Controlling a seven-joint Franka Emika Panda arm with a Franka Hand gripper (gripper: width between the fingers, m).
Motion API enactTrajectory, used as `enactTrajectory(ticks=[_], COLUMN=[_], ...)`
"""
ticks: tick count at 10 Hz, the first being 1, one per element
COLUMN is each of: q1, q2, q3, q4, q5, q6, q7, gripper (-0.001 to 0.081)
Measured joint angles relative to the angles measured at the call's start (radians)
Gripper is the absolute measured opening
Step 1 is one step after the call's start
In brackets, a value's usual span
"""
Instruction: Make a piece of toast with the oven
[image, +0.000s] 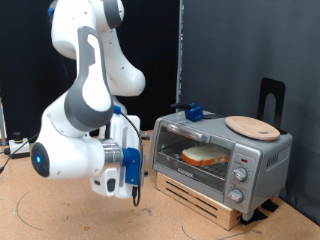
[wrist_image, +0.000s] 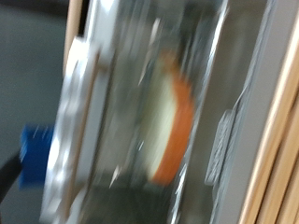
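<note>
The oven (image: 218, 150) is a silver-grey box on a slatted wooden base at the exterior view's right, door closed. Inside, behind the glass, the piece of toast (image: 203, 155) lies on the rack, pale with an orange-brown crust. My gripper (image: 135, 194) hangs at the end of the white arm, to the exterior view's left of the oven and apart from it, fingers pointing sideways with nothing between them. The wrist view is blurred; it shows the toast (wrist_image: 168, 117) through the oven's glass door (wrist_image: 121, 121). No fingers show there.
A round light-wood plate (image: 251, 126) lies on the oven's top, with a blue piece (image: 193, 112) at its back left corner. Two knobs (image: 239, 178) run down the front panel. A black stand (image: 272, 100) rises behind the oven. The wooden table (image: 60, 215) spreads below.
</note>
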Motion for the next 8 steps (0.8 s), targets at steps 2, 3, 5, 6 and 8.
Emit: enactTrajectory(ticks=[2, 3, 5, 6, 8], q1=[0.015, 0.027, 0.038, 0.038, 0.039], q2=[0.044, 0.068, 0.089, 0.092, 0.118], q3=[0.01, 0.015, 0.016, 0.014, 0.02], q4=[0.044, 0.072, 0.094, 0.095, 0.113], q5=[0.067, 0.079, 0.081, 0.081, 0.103], q6=[0.053, 0.081, 0.091, 0.077, 0.068], q7=[0.02, 0.03, 0.037, 0.044, 0.053], gripper=[0.0807, 0.0807, 0.0807, 0.0807, 0.0807])
